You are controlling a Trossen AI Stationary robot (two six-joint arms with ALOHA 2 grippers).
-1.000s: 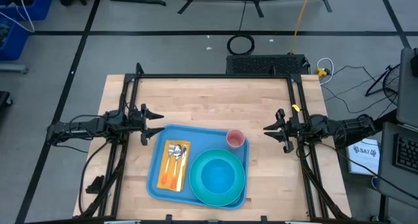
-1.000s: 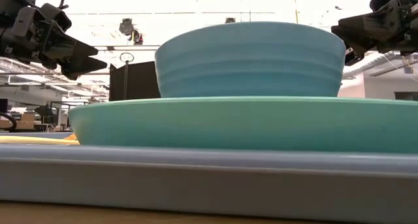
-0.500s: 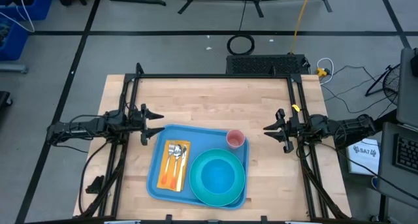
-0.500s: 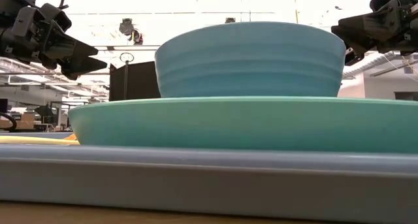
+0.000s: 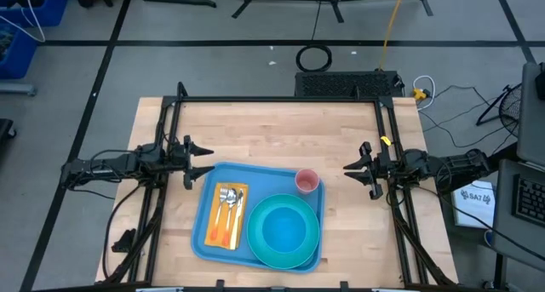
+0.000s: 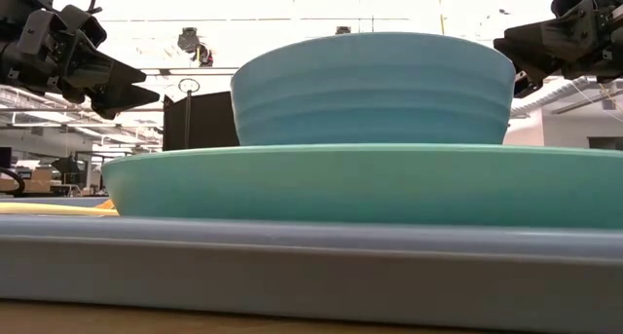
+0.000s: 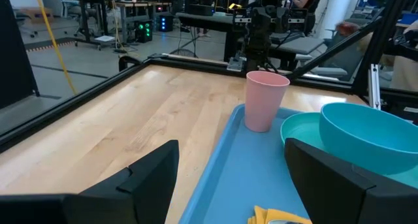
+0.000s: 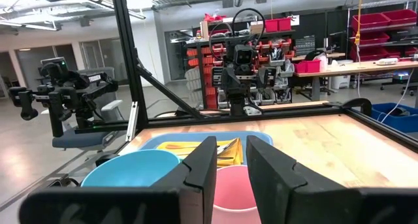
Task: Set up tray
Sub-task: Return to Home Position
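The blue tray (image 5: pixel 255 176) lies flat on the wooden table, toward its near edge. On it sit a turquoise plate (image 5: pixel 295 261) with a turquoise bowl (image 5: pixel 283 231) standing in it, an upright pink cup (image 5: pixel 306 181) at the tray's far right corner, and an orange napkin (image 5: pixel 217 234) with cutlery (image 5: pixel 227 203) lying on it. My left gripper (image 5: pixel 212 160) hovers open beside the tray's far left corner, above the table. My right gripper (image 5: pixel 346 166) hovers right of the cup; its fingers (image 8: pixel 202 160) stand a narrow gap apart. Neither touches anything.
Black frame rails (image 5: pixel 281 100) run along the table's far, left and right sides. Bare wood (image 5: pixel 272 134) lies between the tray and the far rail. In the low view the tray rim (image 6: pixel 292 266), plate and bowl fill the foreground.
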